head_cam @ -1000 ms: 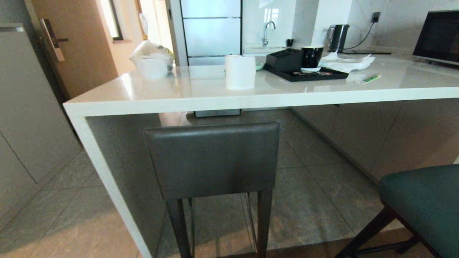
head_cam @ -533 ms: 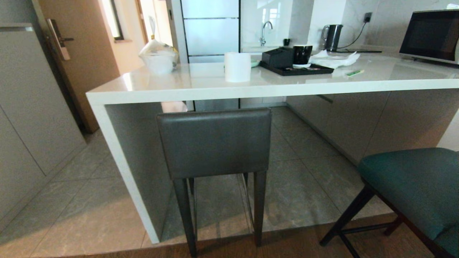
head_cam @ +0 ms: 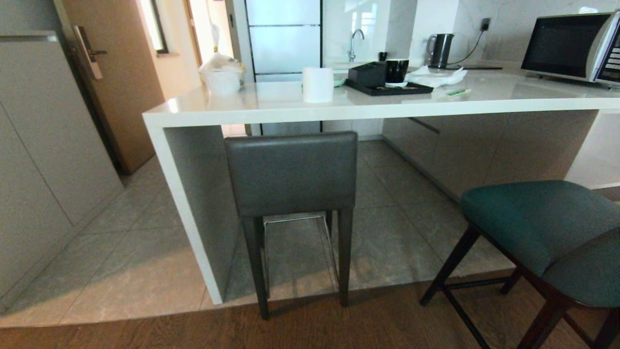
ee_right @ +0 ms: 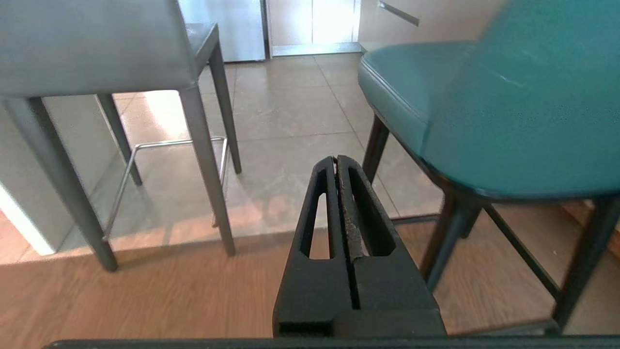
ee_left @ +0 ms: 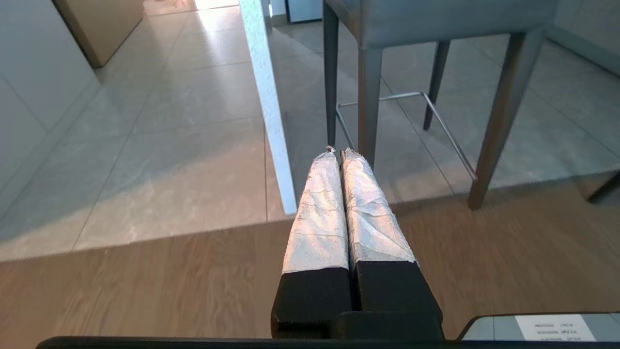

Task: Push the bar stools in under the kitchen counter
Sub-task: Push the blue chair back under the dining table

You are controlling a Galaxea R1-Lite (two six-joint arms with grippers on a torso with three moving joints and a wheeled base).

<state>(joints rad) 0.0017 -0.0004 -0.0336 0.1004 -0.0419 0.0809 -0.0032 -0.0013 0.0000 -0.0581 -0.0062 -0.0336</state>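
The dark grey bar stool point(head_cam: 290, 172) stands tucked under the white kitchen counter point(head_cam: 339, 109), its back just below the counter's front edge, beside the white end panel point(head_cam: 186, 213). The teal bar stool point(head_cam: 542, 232) stands out from the counter at the right, on the wooden floor. My left gripper point(ee_left: 338, 151) is shut with nothing in it, low over the wood floor, short of the grey stool's legs point(ee_left: 368, 97). My right gripper point(ee_right: 335, 159) is shut and holds nothing, low beside the teal stool point(ee_right: 508, 106). Neither arm shows in the head view.
On the counter stand a paper roll point(head_cam: 317, 85), a black tray with a mug point(head_cam: 387, 87), a kettle point(head_cam: 440, 50), a microwave point(head_cam: 569, 46) and a plastic bag point(head_cam: 222, 72). A door point(head_cam: 111, 72) and grey cabinets point(head_cam: 38, 145) are at the left. Tile meets wood floor point(head_cam: 339, 325) at the stools.
The whole scene has shrunk and slid up in the head view: the camera has drawn back from the counter. More of the teal stool and the wood floor shows. Both grippers stay shut.
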